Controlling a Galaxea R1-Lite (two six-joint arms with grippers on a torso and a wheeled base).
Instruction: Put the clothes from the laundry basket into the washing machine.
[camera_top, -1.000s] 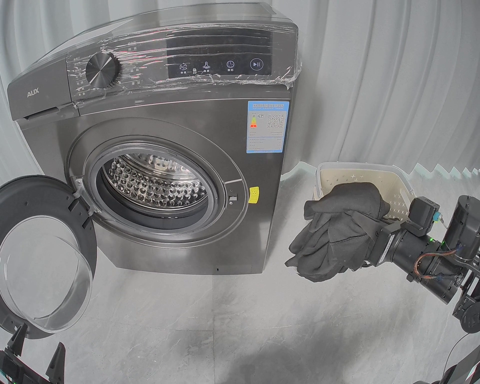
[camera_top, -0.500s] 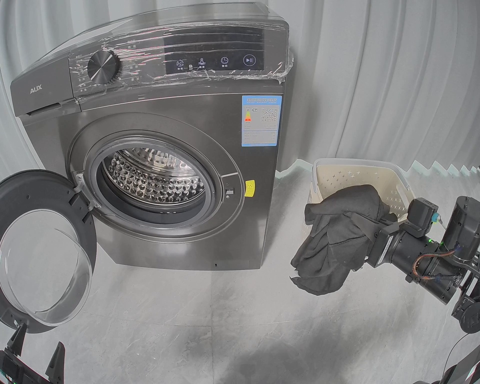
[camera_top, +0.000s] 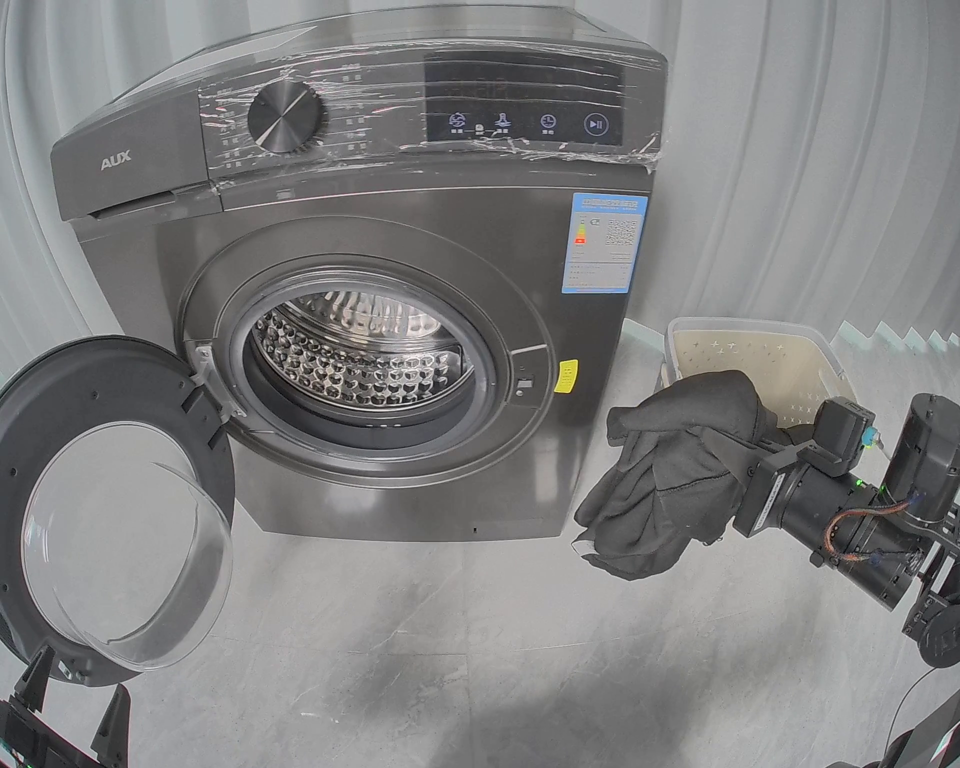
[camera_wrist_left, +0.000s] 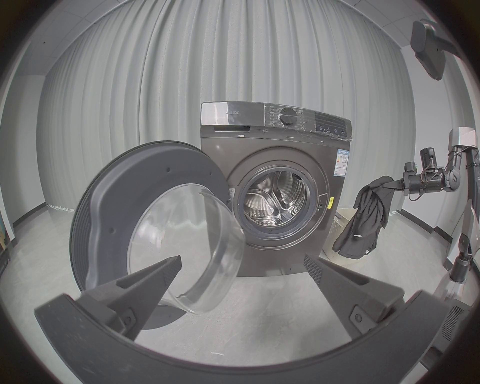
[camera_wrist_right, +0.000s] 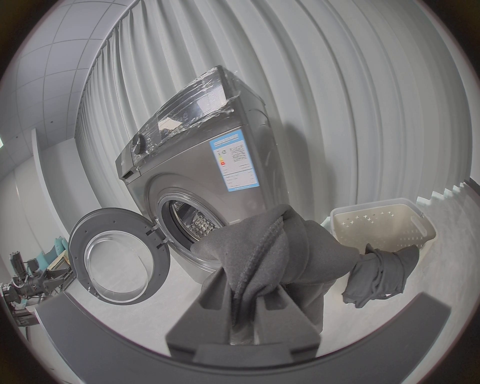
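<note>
Right jaws pinch the dark garment (camera_top: 670, 470), which hangs just in front of the laundry basket (camera_top: 760, 335), to the right of the washing machine (camera_top: 400, 230). Left jaws spread, empty, low by the open door (camera_top: 110, 500). Step in hand: carry to the drum opening (camera_top: 360, 350). Best to enter high and deep so trailing folds clear the rim. Blue label (camera_top: 603, 243) and yellow sticker (camera_top: 567, 376) on the front.

A crumpled dark grey garment (camera_top: 680, 460) hangs from the right gripper (camera_top: 748, 468), between the cream plastic laundry basket (camera_top: 765, 352) and the open grey washing machine (camera_top: 400, 240).
</note>
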